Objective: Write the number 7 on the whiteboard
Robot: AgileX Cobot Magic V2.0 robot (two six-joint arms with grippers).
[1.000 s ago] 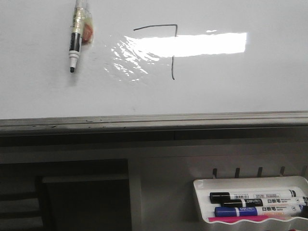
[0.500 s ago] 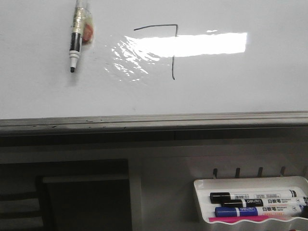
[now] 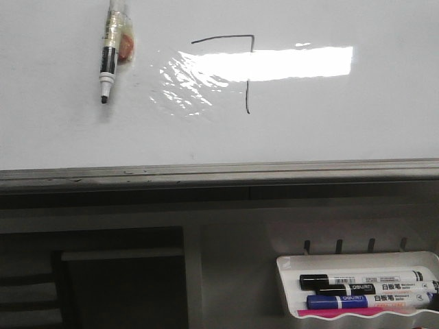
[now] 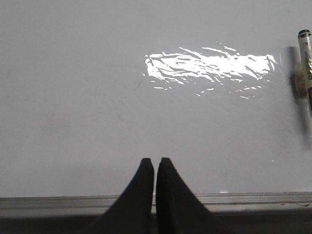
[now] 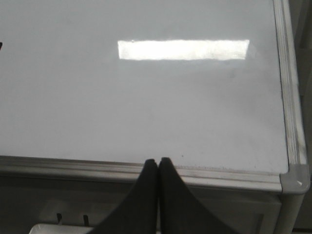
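Observation:
The whiteboard (image 3: pixel 62 130) fills the upper part of the front view, glossy white with a grey metal edge strip. The number 7 (image 3: pixel 247 75) is drawn on it in a thin dark line, partly washed out by glare. A marker (image 3: pixel 108 62) with tape round its barrel lies on the board left of the 7, tip toward the edge strip; it also shows in the left wrist view (image 4: pixel 304 44). My left gripper (image 4: pixel 155 161) is shut and empty over the board's near edge. My right gripper (image 5: pixel 158 161) is shut and empty above the edge strip near the board's right corner (image 5: pixel 295 180). Neither gripper shows in the front view.
A small white marker tray (image 3: pixel 288 274) hangs below the board at the right, holding two black markers (image 3: pixel 343 281), a blue marker (image 3: pixel 357 300) and a pink item. A dark recess (image 3: pixel 116 281) lies below the board at the left.

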